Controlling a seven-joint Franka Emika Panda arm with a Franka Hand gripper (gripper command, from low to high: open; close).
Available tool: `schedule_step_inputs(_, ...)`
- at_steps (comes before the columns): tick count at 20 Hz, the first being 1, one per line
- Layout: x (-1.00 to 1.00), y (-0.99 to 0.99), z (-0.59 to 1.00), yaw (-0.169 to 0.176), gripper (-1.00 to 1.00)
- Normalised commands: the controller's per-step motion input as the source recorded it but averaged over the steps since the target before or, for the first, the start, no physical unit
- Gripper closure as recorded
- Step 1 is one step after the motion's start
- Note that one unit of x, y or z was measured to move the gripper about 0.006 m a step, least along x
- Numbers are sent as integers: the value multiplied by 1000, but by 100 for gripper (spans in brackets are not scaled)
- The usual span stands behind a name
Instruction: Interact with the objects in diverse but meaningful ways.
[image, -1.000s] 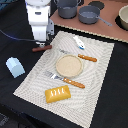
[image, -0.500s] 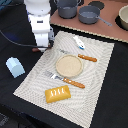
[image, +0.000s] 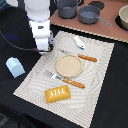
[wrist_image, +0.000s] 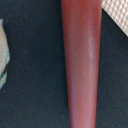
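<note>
The thin reddish-brown sausage (wrist_image: 82, 65) fills the middle of the wrist view, very close to the camera, over a dark surface. In the exterior view my gripper (image: 43, 49) hangs low at the striped placemat's (image: 100, 75) far corner on the exterior view's left; its fingers and the sausage are hidden there. The pale blue house-shaped carton (image: 15, 66) stands off the mat to the left. The yellow-orange scored bread loaf (image: 57, 93) lies on the mat's near edge. The small white piece (image: 79, 42) lies near the mat's far edge.
A tan round plate (image: 69, 65) sits mid-mat between an orange-handled fork (image: 66, 80) and knife (image: 82, 57). Grey pots (image: 90, 14) stand on the wooden surface behind. A mat corner (wrist_image: 118, 14) and a pale object (wrist_image: 3, 55) show in the wrist view.
The arm has come down beside the mat's far left corner. The objects on the mat lie where they were.
</note>
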Motion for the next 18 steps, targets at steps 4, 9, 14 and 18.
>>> schedule_step_inputs(4, 4, -159, -1, 35, 100)
schedule_step_inputs(9, 0, -177, -115, 43, 100)
schedule_step_inputs(14, 30, -49, -358, 85, 100)
schedule_step_inputs(18, 115, -15, -714, 103, 100)
